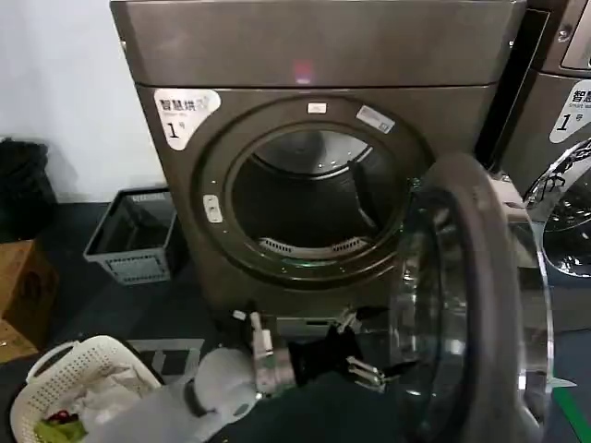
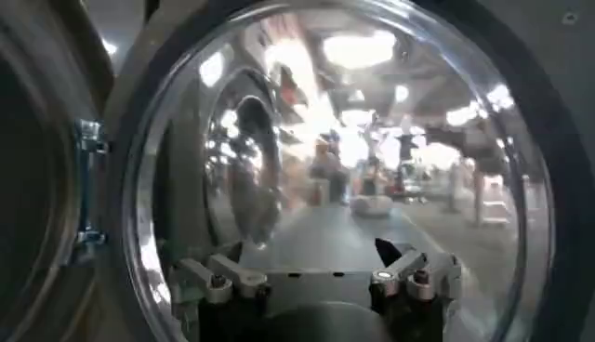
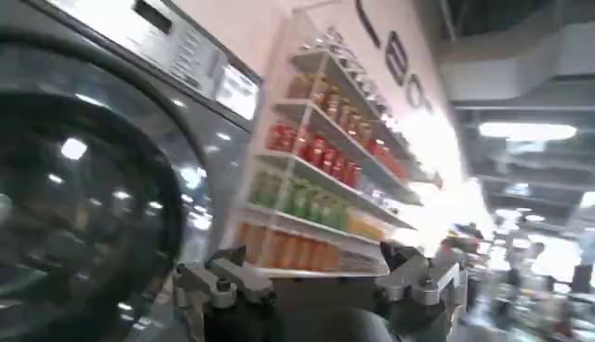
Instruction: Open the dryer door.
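The dryer door (image 1: 480, 277) stands swung wide open to the right, its grey inner rim and bulging glass facing the drum opening (image 1: 314, 198). My left gripper (image 1: 374, 372) is low in front of the machine, just beside the door's lower inner edge. In the left wrist view the door glass (image 2: 353, 139) is close ahead, and the left gripper (image 2: 311, 271) is open with nothing between its fingers (image 2: 212, 277). My right gripper (image 3: 316, 279) is open and holds nothing, off to the side near the second machine (image 3: 84, 186).
A grey crate (image 1: 134, 235) sits on the floor left of the dryer. A white laundry basket (image 1: 78, 388) and a cardboard box (image 1: 23, 286) are at the near left. The second machine (image 1: 563, 185) stands right of the open door. Shelves of bottles (image 3: 325, 177) are farther off.
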